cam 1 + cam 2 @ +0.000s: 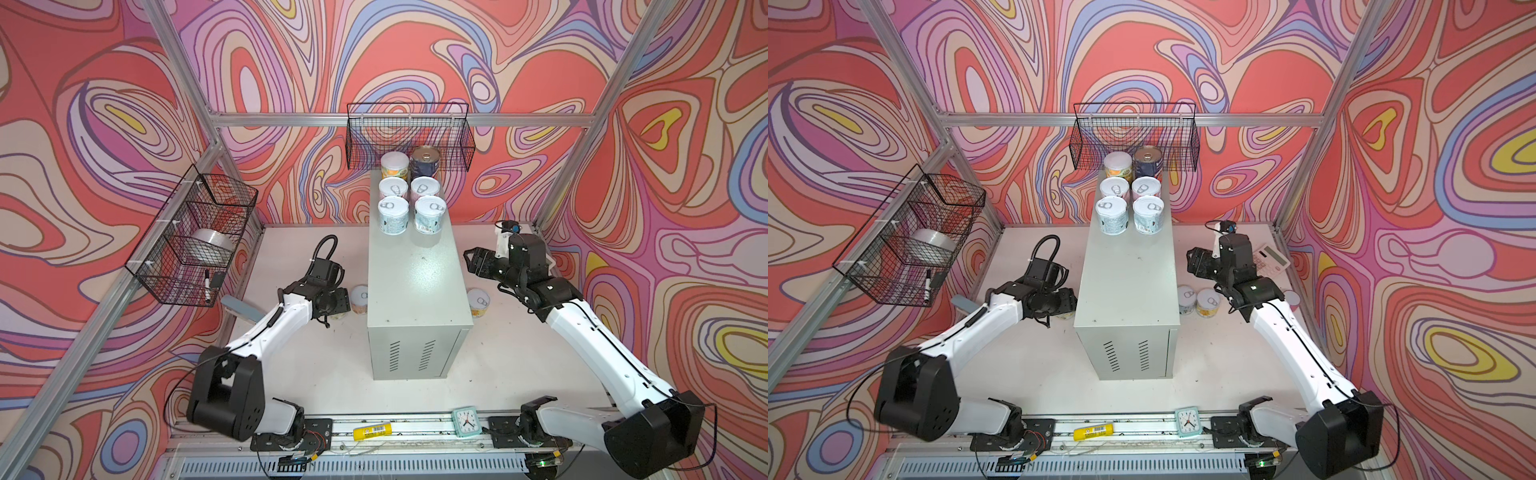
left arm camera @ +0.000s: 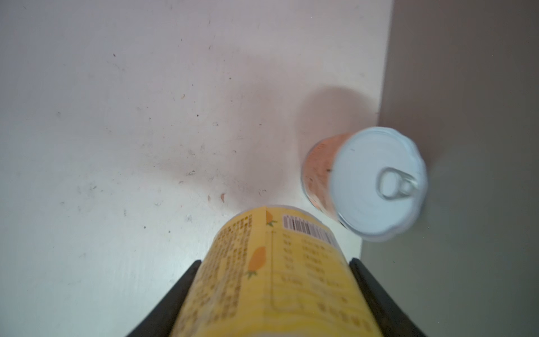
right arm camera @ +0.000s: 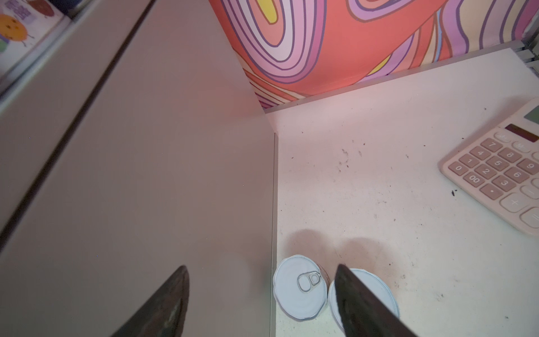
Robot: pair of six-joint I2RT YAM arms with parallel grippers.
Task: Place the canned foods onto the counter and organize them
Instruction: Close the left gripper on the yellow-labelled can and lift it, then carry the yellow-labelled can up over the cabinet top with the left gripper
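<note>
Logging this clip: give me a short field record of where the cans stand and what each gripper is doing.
counter: six cans upright, two columns of three, far end
left gripper: shut on yellow can, low by counter's left side
right gripper: open, empty, by counter's right side
table: orange can left of counter; two cans right of it

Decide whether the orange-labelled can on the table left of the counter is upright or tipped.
Upright: the orange-labelled can stands on the table beside the counter, its pull-tab lid facing up.
</note>
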